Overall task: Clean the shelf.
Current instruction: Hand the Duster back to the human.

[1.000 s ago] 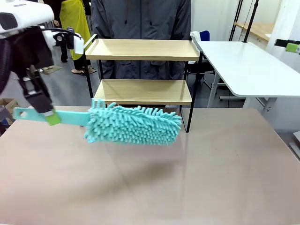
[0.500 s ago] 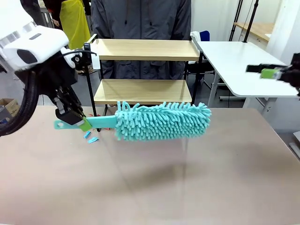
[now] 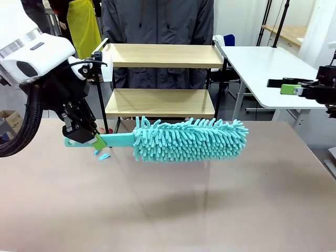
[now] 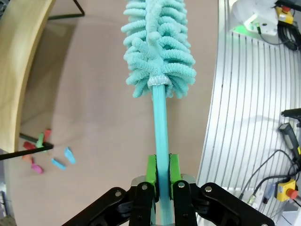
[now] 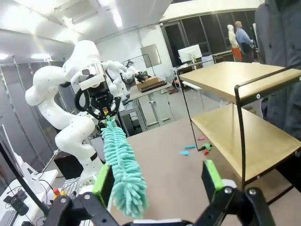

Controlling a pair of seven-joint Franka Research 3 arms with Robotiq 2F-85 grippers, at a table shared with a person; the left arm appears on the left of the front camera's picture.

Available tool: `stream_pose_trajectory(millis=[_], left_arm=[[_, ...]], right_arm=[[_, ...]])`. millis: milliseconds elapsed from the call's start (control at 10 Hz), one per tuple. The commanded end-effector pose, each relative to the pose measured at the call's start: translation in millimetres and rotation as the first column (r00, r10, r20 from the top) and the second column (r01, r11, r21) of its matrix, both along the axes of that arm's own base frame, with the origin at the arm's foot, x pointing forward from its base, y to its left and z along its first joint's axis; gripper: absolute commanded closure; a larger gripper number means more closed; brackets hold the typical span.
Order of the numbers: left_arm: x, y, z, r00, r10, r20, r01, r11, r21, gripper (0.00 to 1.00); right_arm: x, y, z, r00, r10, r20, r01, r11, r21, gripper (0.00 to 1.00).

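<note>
The shelf (image 3: 160,55) stands at the table's far edge, two light wooden boards in a black frame. A fluffy teal duster (image 3: 189,139) hangs level well above the table in front of its lower board. My left gripper (image 3: 94,140) is shut on the duster's teal handle (image 4: 160,136). The green pads (image 4: 151,169) clamp that handle in the left wrist view, with the duster head (image 4: 157,47) beyond them. My right gripper (image 3: 281,85) hovers open at the far right, above the table. Seen from the right wrist, the right gripper (image 5: 157,181) holds nothing and faces the shelf (image 5: 244,108) and the duster (image 5: 122,165).
A person (image 3: 157,21) stands behind the shelf. Small coloured scraps (image 3: 102,155) lie on the table by the shelf's left legs; the scraps (image 4: 51,160) are near the frame. A white side table (image 3: 273,68) stands at the right.
My left arm has carried the duster to the right, along the front of the shelf. The right gripper has come in from the right edge and dropped lower, still open.
</note>
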State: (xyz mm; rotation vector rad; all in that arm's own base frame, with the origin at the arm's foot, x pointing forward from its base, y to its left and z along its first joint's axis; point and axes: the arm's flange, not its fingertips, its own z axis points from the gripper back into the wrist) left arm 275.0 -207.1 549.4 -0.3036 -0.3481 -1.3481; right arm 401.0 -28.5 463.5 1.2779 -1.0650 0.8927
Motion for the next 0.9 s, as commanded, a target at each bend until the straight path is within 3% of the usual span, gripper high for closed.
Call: stream_pose_trajectory(millis=[0, 100, 400, 600, 800], left_arm=[[-0.1, -1.7, 1.2, 1.000, 0.021, 0.004, -0.021, 1.000, -0.003, 0.87], [-0.1, -1.7, 1.2, 1.000, 0.021, 0.004, -0.021, 1.000, -0.003, 0.87], [-0.1, -1.7, 1.2, 1.000, 0.021, 0.004, -0.021, 1.000, -0.003, 0.87], [-0.1, -1.7, 1.2, 1.000, 0.021, 0.004, -0.021, 1.000, -0.003, 0.87], [-0.1, -1.7, 1.2, 1.000, 0.021, 0.004, -0.021, 1.000, -0.003, 0.87]], right_arm=[[1.0, 0.7, -0.8, 1.000, -0.005, -0.001, 0.005, 1.000, -0.004, 0.00], [-6.8, 18.5, -29.6, 0.999, 0.034, -0.004, -0.034, 0.999, -0.019, 0.00], [-34.9, 37.4, -86.2, 0.998, 0.004, 0.056, -0.004, 1.000, -0.007, 0.00], [-59.0, 49.3, -113.0, 0.996, -0.006, 0.085, 0.006, 1.000, 0.005, 0.00], [-63.8, 60.7, -121.6, 0.996, -0.009, 0.093, 0.005, 0.999, 0.034, 0.00]])
